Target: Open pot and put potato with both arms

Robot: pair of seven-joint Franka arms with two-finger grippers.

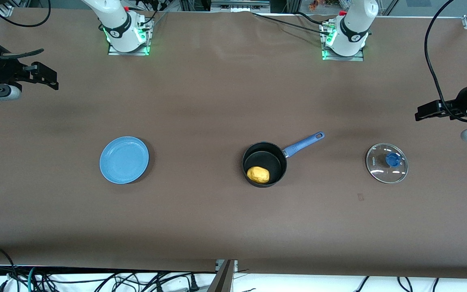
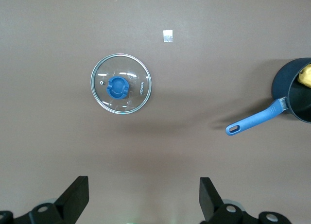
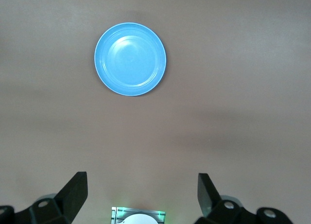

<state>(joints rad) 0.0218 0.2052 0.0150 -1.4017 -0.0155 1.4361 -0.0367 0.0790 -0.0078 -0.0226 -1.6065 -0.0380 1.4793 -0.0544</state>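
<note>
The black pot (image 1: 264, 163) with a long blue handle (image 1: 303, 145) stands uncovered near the table's middle. The yellow-orange potato (image 1: 258, 174) lies inside it. The pot also shows in the left wrist view (image 2: 296, 90), with a bit of the potato (image 2: 305, 76). The clear glass lid (image 1: 386, 163) with a blue knob lies flat on the table toward the left arm's end, also in the left wrist view (image 2: 121, 84). My left gripper (image 1: 424, 111) (image 2: 144, 197) is open and empty, high at the left arm's end. My right gripper (image 1: 49, 79) (image 3: 142, 195) is open and empty, high at the right arm's end.
A flat light-blue plate (image 1: 124, 159) lies bare toward the right arm's end, also in the right wrist view (image 3: 130, 59). A small pale mark (image 1: 360, 197) is on the brown cloth near the lid. Both arm bases (image 1: 128, 30) (image 1: 345, 38) stand along the table's edge farthest from the camera.
</note>
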